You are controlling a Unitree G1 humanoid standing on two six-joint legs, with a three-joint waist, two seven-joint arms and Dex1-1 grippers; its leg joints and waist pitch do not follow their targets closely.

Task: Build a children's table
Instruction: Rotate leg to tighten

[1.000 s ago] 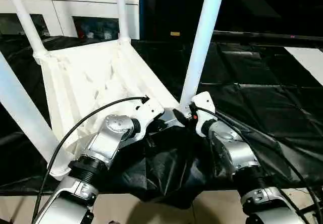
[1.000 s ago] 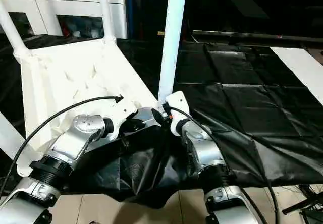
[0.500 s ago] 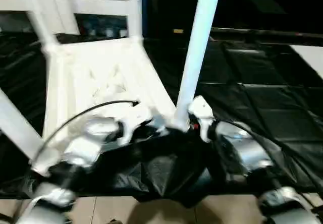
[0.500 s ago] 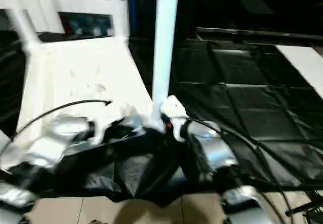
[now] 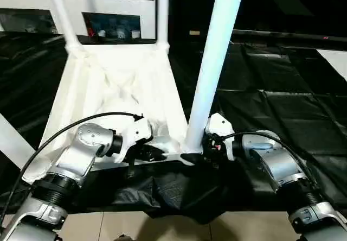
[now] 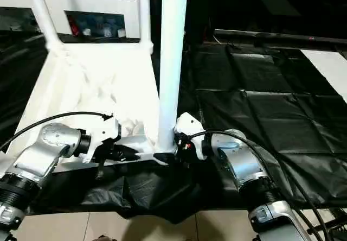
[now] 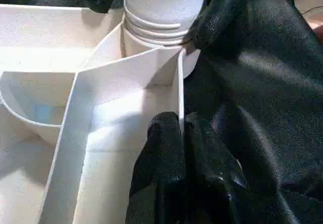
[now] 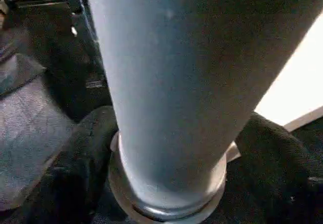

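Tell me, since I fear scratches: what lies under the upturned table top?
Black sheeting spreads under the table top and bunches at its near edge. Whatever lies beneath the sheeting is covered.

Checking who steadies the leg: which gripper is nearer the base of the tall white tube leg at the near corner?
Right. The right gripper straddles the leg's base; the left gripper pinches the white tabletop's rim beside that socket.

The tabletop (image 5: 116, 83) has turned since a second ago: its near edge now lies square across the view, where it ran slantwise before. The near leg (image 5: 214, 62) stands closer to upright. The left tool (image 7: 182, 133) now nips the rim; the right tool (image 8: 166, 183) has swung round beside the leg's base.
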